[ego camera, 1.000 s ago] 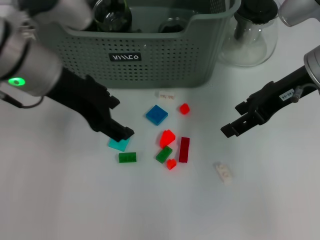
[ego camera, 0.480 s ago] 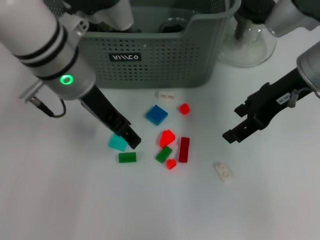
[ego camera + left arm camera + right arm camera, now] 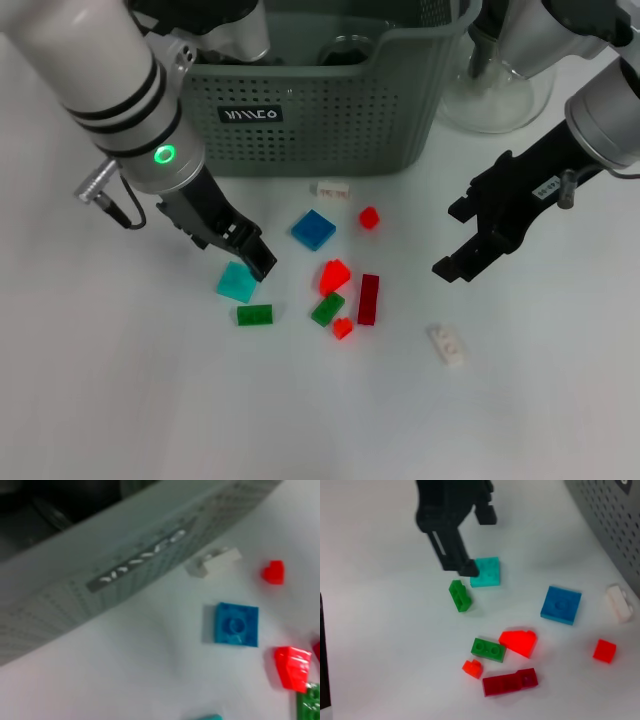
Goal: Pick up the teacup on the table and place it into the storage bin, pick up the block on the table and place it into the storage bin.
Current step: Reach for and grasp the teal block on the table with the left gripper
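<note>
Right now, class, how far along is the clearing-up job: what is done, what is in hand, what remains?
Done: dark glassware already sits in the storage bin.
In hand: nothing is held; the left gripper hovers at the teal block.
Left: all the blocks lie on the table. The right gripper waits beside them.

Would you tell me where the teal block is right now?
In the head view, the teal block lies on the table left of the cluster, just above a green brick, with the left gripper at its upper edge.

In front of the storage bin (image 3: 330, 110): two green blocks (image 3: 254, 315), four red blocks (image 3: 335, 274), one blue block (image 3: 314, 229), one teal block (image 3: 237, 282), two white blocks (image 3: 446, 344).
</note>
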You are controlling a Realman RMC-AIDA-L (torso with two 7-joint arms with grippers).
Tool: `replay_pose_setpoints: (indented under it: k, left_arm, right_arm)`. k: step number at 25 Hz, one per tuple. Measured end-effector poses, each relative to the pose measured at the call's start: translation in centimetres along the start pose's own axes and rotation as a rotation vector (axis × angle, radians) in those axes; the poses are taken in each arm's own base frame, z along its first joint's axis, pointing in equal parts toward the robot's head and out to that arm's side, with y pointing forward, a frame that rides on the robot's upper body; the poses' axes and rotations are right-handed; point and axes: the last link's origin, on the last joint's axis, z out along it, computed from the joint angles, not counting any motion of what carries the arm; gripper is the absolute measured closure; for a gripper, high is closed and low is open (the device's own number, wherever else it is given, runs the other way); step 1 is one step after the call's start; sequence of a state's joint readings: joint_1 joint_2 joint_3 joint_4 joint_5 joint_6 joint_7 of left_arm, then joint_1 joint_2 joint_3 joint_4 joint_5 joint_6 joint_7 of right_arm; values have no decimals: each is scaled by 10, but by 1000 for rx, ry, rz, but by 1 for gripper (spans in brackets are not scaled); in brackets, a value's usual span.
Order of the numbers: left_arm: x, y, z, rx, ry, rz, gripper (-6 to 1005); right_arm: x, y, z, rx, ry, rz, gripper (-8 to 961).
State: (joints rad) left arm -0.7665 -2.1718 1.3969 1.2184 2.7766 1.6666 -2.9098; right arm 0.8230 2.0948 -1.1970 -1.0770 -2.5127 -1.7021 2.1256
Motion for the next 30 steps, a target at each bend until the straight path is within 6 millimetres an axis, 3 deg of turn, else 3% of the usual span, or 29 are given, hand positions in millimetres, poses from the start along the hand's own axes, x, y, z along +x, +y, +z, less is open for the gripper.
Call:
replay_pose_setpoints:
  k: [30]
  left_arm:
    - [-2,5,37,43,-6,-16,192]
  right_arm:
    - [-4,-2,2,13,-20,-30,56]
